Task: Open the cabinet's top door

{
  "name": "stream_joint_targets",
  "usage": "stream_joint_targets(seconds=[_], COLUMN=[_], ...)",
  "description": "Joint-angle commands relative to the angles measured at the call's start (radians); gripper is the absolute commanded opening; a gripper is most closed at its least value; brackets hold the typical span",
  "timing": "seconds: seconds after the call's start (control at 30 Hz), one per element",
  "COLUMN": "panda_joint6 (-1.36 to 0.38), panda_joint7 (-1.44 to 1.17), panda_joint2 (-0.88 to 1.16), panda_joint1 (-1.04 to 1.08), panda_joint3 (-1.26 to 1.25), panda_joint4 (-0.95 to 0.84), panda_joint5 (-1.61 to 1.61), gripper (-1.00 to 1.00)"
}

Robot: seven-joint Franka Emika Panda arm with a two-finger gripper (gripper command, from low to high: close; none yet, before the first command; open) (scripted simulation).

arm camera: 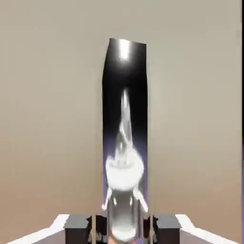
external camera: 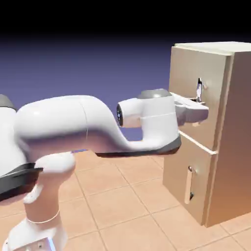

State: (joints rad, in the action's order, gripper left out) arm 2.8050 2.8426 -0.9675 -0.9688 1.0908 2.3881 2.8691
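The tan cabinet (external camera: 230,137) stands at the exterior view's right. Its top door (external camera: 188,73) is the taller upper panel and carries a shiny silver vertical handle (external camera: 199,88). The door looks flush with the cabinet front. My gripper (external camera: 198,112) is pressed up to the lower part of that handle. In the hand view the silver handle (arm camera: 125,119) runs up the middle against the door panel (arm camera: 47,119). Its lower end sits between the grey fingers (arm camera: 78,225), and my gripper (arm camera: 124,228) is still open around it.
Below the top door is a shorter lower door (external camera: 184,181) with a short beige handle (external camera: 189,185). The white arm (external camera: 73,127) stretches across from the lower left over the tan tiled surface (external camera: 122,196).
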Motion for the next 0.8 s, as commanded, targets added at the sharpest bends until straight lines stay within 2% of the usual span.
stream_joint_targets(seconds=[0.0, 0.47, 0.77], panda_joint6=[0.004, -0.27, -0.34], panda_joint7=[0.044, 0.05, 0.053], panda_joint2=[0.024, 0.077, 0.065], panda_joint1=[0.019, 0.49, 0.733], panda_joint3=[-0.016, -0.502, -0.828], panda_joint4=[0.001, 0.31, 0.403], panda_joint5=[0.015, -0.376, -0.644], gripper=[-1.0, -1.0, -1.0])
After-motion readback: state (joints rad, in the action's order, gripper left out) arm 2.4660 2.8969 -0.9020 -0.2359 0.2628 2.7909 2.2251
